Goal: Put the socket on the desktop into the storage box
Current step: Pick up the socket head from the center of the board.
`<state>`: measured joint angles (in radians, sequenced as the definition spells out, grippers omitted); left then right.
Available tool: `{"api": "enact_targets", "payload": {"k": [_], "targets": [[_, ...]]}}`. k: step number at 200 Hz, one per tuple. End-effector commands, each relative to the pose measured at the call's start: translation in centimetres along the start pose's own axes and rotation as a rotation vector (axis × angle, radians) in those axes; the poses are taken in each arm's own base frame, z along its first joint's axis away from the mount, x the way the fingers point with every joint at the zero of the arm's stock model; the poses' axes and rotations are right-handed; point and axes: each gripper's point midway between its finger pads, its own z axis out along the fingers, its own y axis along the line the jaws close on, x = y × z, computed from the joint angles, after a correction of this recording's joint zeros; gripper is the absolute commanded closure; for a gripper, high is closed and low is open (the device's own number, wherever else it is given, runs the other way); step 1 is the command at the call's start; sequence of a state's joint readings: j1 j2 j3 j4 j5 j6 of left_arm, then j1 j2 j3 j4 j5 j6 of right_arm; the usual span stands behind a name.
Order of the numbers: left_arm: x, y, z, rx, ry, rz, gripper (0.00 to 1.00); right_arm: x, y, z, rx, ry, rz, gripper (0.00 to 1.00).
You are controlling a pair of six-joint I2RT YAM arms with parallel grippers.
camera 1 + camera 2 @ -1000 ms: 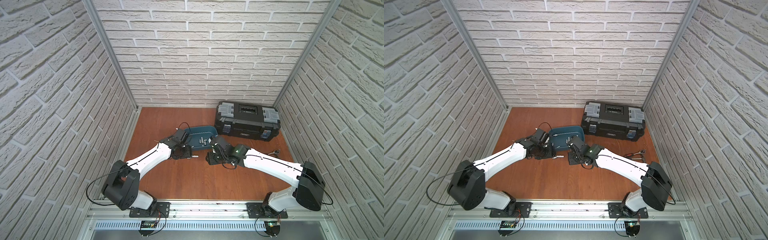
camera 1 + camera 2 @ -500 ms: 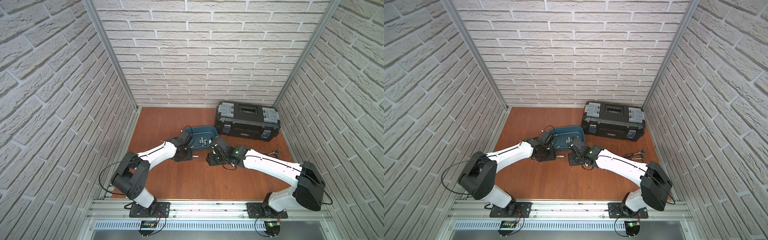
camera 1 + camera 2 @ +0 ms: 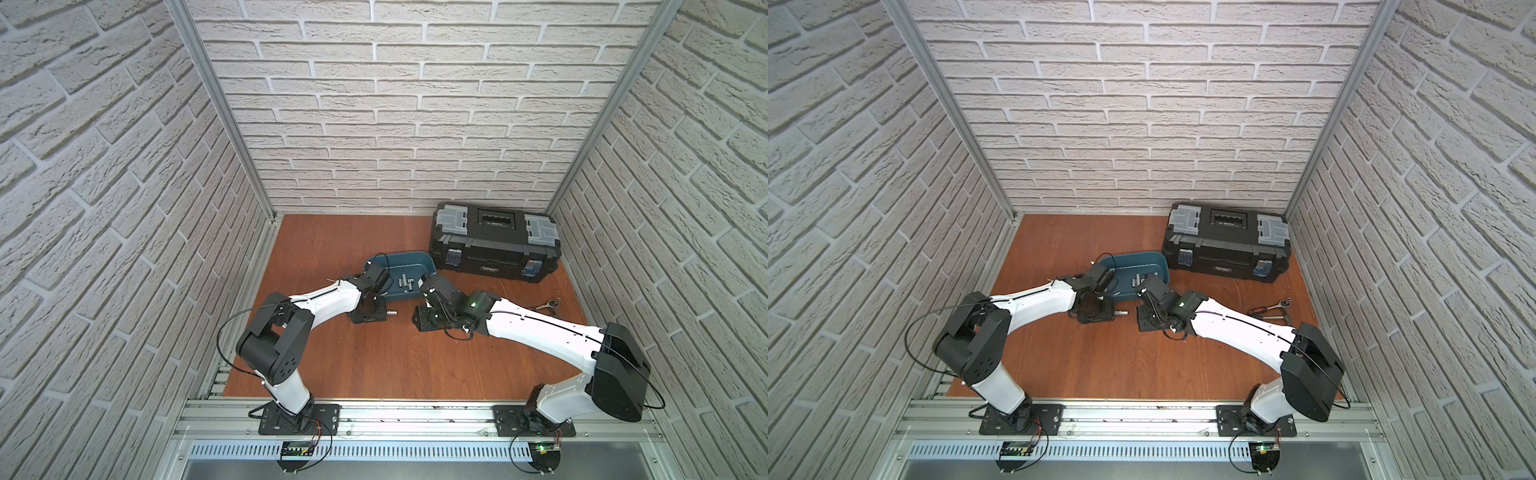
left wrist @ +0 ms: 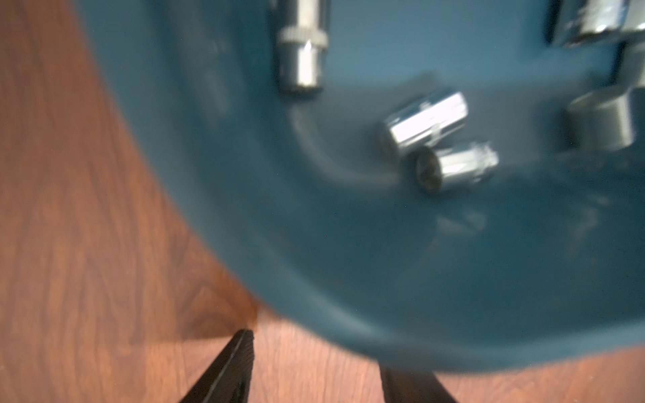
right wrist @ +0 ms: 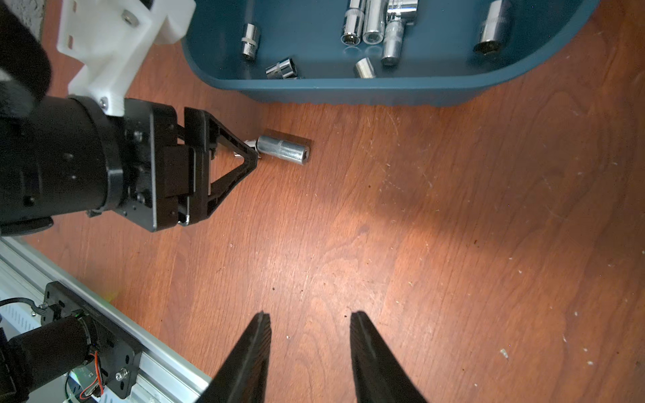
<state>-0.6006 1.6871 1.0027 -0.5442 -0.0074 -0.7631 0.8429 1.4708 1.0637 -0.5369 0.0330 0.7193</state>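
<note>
A chrome socket [image 5: 284, 150] lies on its side on the desktop [image 3: 374, 361] just in front of the teal storage box [image 3: 399, 255], and shows in both top views [image 3: 1121, 312]. My left gripper [image 5: 246, 153] is down at the desktop with a fingertip at the socket's near end. Its jaws are open over bare wood in the left wrist view [image 4: 321, 359], one finger partly behind the box rim [image 4: 349, 331]. My right gripper [image 5: 310, 324] is open and empty, well above the desktop right of the socket. Several sockets [image 5: 370, 21] lie inside the box.
A black toolbox [image 3: 494, 245] with grey latches stands at the back right. A ratchet wrench [image 3: 1271, 306] lies on the wood by the right wall. The aluminium rail [image 3: 415, 415] with both arm bases runs along the front edge.
The left arm's elbow has swung inward and up while its gripper stayed by the socket; its jaws narrowed a little. The right arm has not moved.
</note>
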Motion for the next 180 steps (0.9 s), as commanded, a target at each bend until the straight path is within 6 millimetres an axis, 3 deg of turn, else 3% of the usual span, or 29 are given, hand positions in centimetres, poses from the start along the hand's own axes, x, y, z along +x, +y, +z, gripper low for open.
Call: {"api": "enact_targets", "payload": {"k": [1, 116, 180], "targets": [[-0.9, -0.5, 0.3, -0.011, -0.024, 0.003, 0.39, -0.1, 0.2, -0.5, -0.010, -0.026, 0.000, 0.57], [-1.4, -0.7, 1.3, -0.034, -0.016, 0.005, 0.40, 0.1, 0.0, -0.4, -0.002, -0.021, 0.004, 0.57], [-1.1, -1.1, 1.5, -0.031, -0.005, 0.027, 0.53, 0.2, -0.4, -0.4, 0.012, -0.023, 0.011, 0.57]]}}
